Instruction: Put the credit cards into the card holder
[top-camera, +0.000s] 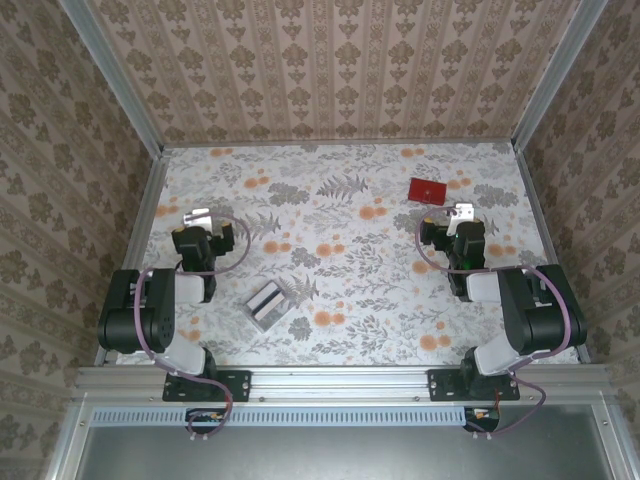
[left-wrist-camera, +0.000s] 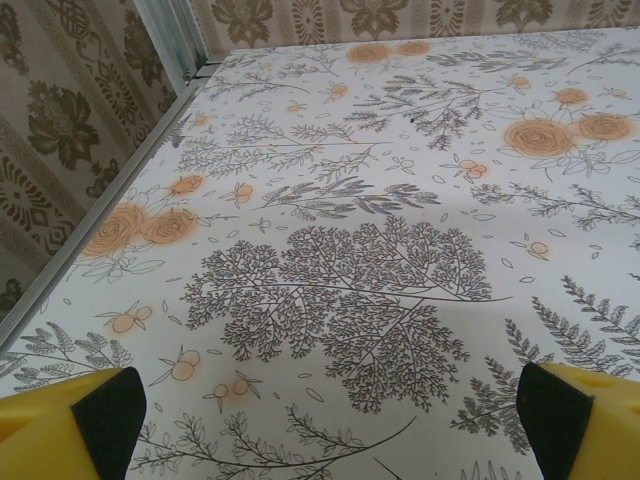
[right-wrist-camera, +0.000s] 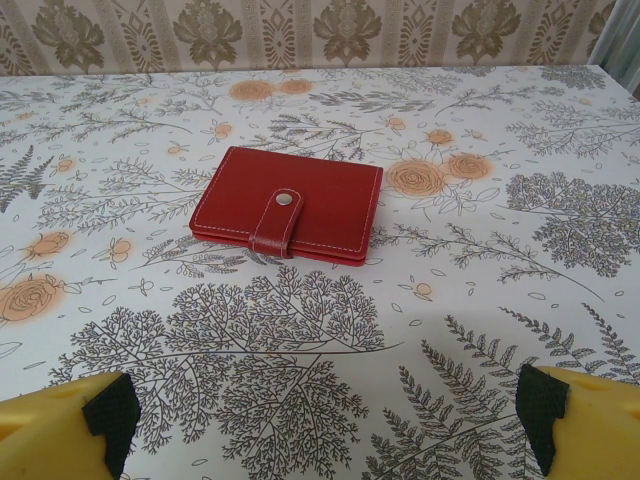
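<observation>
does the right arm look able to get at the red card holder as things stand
Probably yes: the card holder lies closed and flat on the table just ahead of the right gripper, whose jaws stand open, with nothing lying in between.

The card holder (top-camera: 430, 190) lies flat on the tabletop (top-camera: 340, 215), far back on the right side; the right hand (top-camera: 462, 212) sits just in front of it and slightly to its right, apart from it; the credit cards (top-camera: 267, 303) lie in a stack near the front, left of centre, well apart from the card holder; the left hand (top-camera: 198, 216) sits on the left side, behind the stack and to its left, over bare tabletop, near the left wall.
</observation>
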